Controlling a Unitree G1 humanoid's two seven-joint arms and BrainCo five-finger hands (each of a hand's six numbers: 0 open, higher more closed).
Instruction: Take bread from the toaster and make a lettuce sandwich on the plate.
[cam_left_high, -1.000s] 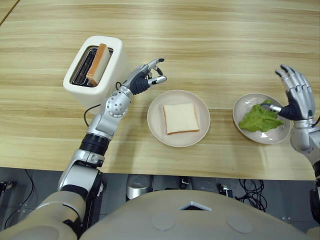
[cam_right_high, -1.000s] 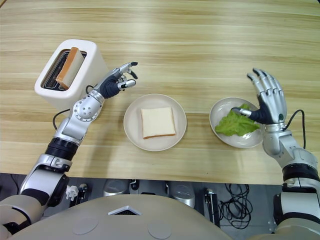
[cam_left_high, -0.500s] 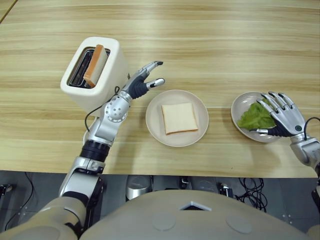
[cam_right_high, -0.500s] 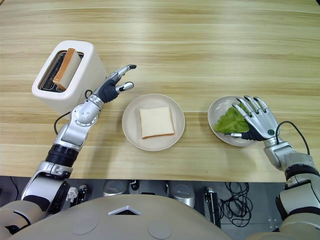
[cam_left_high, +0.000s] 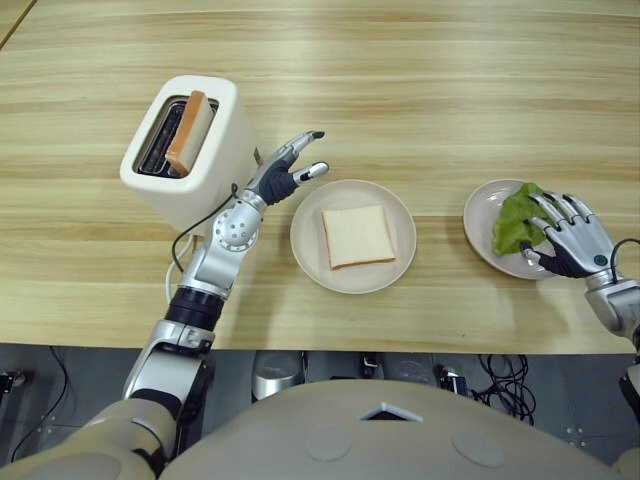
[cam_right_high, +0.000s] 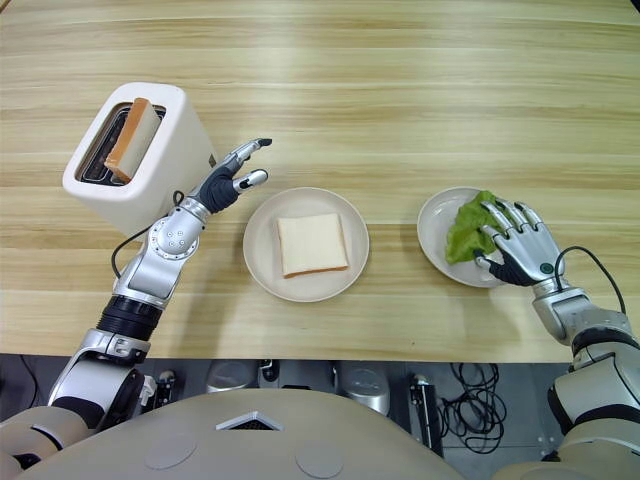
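My left hand (cam_left_high: 283, 177) hangs just left of the plate (cam_left_high: 309, 236), fingers apart. One bread slice (cam_left_high: 358, 235) lies on the plate; a second slice (cam_left_high: 188, 132) stands in the toaster (cam_left_high: 200, 175), farther left. Right of the plate, my right hand (cam_left_high: 568, 243) has its fingers spread over the lettuce leaf (cam_left_high: 513, 222) over its dish (cam_left_high: 478, 228).

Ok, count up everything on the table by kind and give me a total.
toaster: 1
bread slices: 2
plates: 2
lettuce: 1
total: 6
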